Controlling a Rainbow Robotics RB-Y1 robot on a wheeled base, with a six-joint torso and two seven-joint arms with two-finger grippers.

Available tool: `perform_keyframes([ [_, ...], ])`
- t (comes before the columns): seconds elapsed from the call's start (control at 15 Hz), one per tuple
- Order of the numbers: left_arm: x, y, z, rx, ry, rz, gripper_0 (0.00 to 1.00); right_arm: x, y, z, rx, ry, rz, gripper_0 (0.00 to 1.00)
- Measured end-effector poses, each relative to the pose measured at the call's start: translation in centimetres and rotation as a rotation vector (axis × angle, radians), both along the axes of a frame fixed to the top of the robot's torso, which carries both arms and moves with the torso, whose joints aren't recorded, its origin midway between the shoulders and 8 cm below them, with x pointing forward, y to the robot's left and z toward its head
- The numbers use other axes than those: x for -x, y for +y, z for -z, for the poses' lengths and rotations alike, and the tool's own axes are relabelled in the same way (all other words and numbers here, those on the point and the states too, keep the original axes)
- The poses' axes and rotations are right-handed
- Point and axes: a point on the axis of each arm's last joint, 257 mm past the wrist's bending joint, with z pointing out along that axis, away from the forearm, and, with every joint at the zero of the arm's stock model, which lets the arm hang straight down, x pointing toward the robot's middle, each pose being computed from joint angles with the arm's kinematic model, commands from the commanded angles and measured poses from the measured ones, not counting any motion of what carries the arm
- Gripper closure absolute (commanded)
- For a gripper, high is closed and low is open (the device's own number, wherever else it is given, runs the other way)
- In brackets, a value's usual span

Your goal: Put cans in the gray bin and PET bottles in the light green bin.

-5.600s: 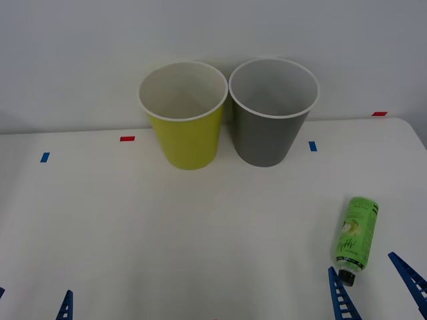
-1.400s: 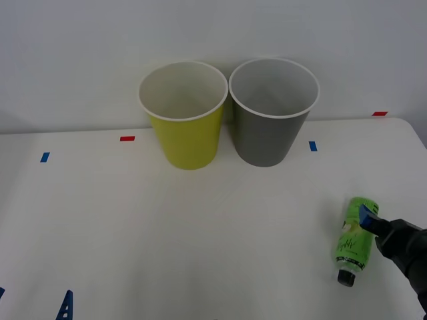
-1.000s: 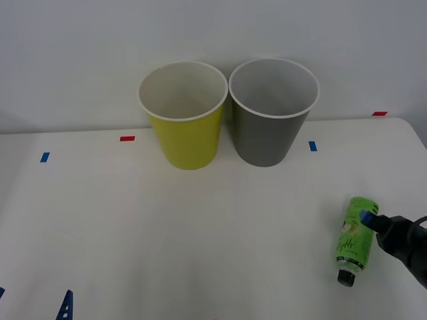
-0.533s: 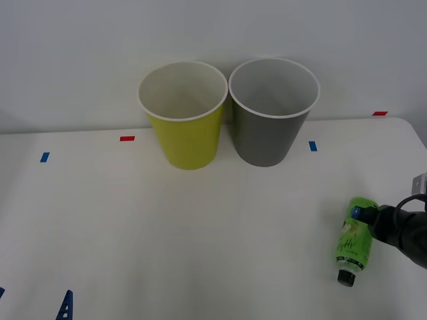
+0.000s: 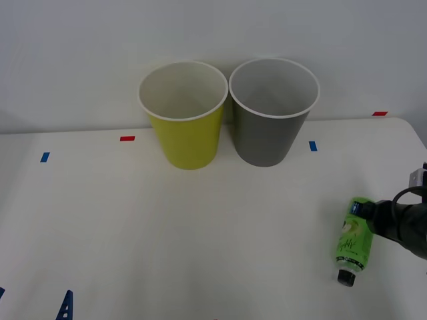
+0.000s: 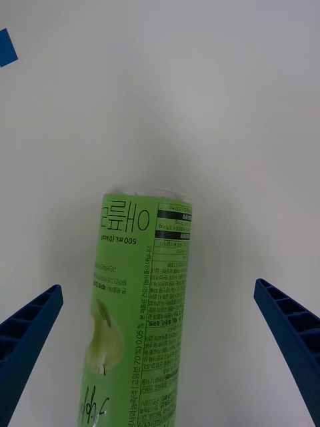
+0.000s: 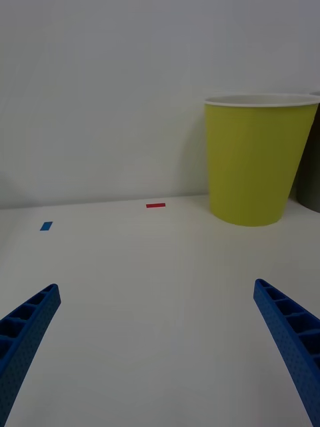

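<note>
White desk [image 5: 133, 227] and pale wall make up the front view, where two bins stand side by side at upper centre: one light green bin [image 5: 185, 133] on the left, one gray bin [image 5: 270, 130] touching it on the right. One PET bottle [image 5: 353, 239] lies on its side at the lower right of the frame, black cap toward the bottom edge. The right claw [image 5: 363, 215] reaches in from the right edge over the bottle's far end. Small red and blue tape marks dot the desk. The left claw [image 5: 33, 303] is parked at the lower left corner.

From the right wrist, the bottle [image 6: 143, 313] lies lengthwise between the two blue fingers [image 6: 287, 340], which stand wide apart and touch nothing; the bottle sits nearer one finger than the other.

From the left wrist, that claw [image 7: 160, 353] hangs wide open above bare desk, the light green bin [image 7: 257, 163] at upper right.

Risk: the round bottle, off-centre in the claw, could roll or be nudged sideways as the fingers close, spoiling the grip.
</note>
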Motion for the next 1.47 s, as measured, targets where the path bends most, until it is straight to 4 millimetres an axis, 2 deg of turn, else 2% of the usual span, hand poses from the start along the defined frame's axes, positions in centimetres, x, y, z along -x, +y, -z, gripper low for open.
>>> perform_keyframes([
  [0.27, 0.0, 0.0, 0.0, 0.0, 0.0, 0.0, 0.0, -2.0, -0.4, 1.2, -0.049, 0.047, 0.007, 0.0],
  [0.6, 0.0, 0.0, 0.0, 0.0, 0.0, 0.0, 0.0, -1.2, -0.7, 1.4, -0.051, 0.169, 0.008, 0.0],
  [1.13, 0.0, 0.0, 0.0, 0.0, 0.0, 0.0, 0.0, -2.1, -1.5, 2.4, -0.114, 0.254, 0.015, 0.0],
  [1.47, 0.0, 0.0, 0.0, 0.0, 0.0, 0.0, 0.0, -2.8, -1.1, 3.0, -0.131, 0.285, 0.033, 0.0],
])
